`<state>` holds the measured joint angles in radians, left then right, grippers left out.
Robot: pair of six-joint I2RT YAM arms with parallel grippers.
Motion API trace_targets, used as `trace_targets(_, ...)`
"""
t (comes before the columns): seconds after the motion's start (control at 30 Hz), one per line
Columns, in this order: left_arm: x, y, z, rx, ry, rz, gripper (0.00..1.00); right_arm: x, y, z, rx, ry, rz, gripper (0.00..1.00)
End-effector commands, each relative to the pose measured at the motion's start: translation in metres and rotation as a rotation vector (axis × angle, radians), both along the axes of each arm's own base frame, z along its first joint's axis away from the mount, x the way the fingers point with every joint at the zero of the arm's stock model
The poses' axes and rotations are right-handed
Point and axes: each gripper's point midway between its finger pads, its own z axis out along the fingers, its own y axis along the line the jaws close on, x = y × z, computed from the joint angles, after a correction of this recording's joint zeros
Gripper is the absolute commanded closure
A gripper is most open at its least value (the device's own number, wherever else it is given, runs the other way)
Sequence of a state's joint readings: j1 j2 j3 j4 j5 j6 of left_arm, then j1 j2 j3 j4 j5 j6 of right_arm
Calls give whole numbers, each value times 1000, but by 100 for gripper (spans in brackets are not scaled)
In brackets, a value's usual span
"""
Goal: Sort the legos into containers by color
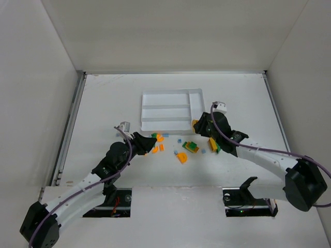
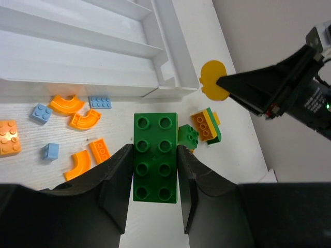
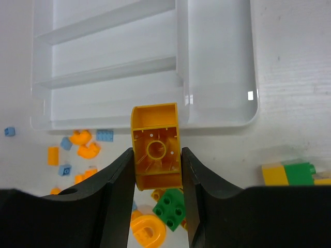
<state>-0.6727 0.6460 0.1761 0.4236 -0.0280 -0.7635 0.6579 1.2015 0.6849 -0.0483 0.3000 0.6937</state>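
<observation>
Left hand point(image 1: 146, 140) is working at the left of the surface point(image 1: 103, 103), its arm reaching in from the near edge. Its fingers are standing narrow and clamping a green brick point(image 2: 155, 157) by the long sides, with the two-by-four studs facing the wrist camera. From above, the brick is hanging just on the near side of the front left corner of the tray point(image 1: 144, 111); it is held clear of the surface. To the right, the loose legos point(image 1: 161, 147) are lying scattered in a band along the near wall of the tray, none of them inside it. Orange curved pieces point(image 2: 85, 119) and light blue bricks point(image 2: 100, 102) are lying nearest the left hand. A small green brick point(image 2: 189, 135) is lying just beside the held one. Further right, a stacked clump of orange, green and yellow point(image 1: 191, 147) is resting on the surface. The tray is lying behind them at mid-surface, its three long slots running across and its narrow slot running along the right side. Right hand point(image 3: 156, 155) is hovering at the near right corner of the tray, fingers partly closed and pinching a yellow piece point(image 3: 156, 147) between them. The piece is arched on top and its hollow underside is facing the wrist camera. It is hanging in line with the near wall, where the long slots are meeting the narrow one.
</observation>
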Motion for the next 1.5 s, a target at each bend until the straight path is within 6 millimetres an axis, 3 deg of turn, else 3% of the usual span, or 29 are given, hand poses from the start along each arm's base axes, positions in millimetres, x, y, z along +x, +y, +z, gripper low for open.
trace_targets(0.0, 0, 5, 5, 18, -50, 5, 79, 45, -1, 41, -31, -115, -31, 81)
trace_targets(0.17, -6, 9, -1, 28, -44, 0, 79, 95, 9, 41, -94, -117, -31, 81)
trace_targets(0.3, -12, 12, -9, 9, -25, 3, 78, 139, 3, 31, -164, -99, -63, 81)
trace_targets(0.43, -17, 11, -15, 6, -18, -8, 78, 168, -3, 21, -194, -83, -91, 81)
trace_targets(0.57, -20, 9, -17, 3, -4, -21, 78, 185, -12, 11, -224, -68, -114, 80)
trace_targets(0.73, -18, 11, -19, 6, -1, -7, 78, 188, -5, 11, -188, -68, -105, 80)
trace_targets(0.97, -14, 6, -16, 9, -1, -12, 78, 200, 44, 12, -153, -86, -22, 79)
trace_targets(1.13, -16, 8, -16, 1, -6, -2, 78, 213, 61, 1, -121, -56, -5, 75)
trace_targets(1.2, -16, 9, -14, 8, -3, 0, 78, 219, 67, 3, -100, -57, 0, 69)
trace_targets(1.27, -13, 11, -12, 11, -10, 16, 77, 220, 69, 7, -94, -59, 6, 55)
trace_targets(1.37, -8, 10, -3, 21, -16, 26, 77, 212, 65, 21, -87, -84, 3, 40)
trace_targets(1.47, -1, 8, 5, 36, -29, 35, 77, 195, 56, 43, -67, -124, 7, 33)
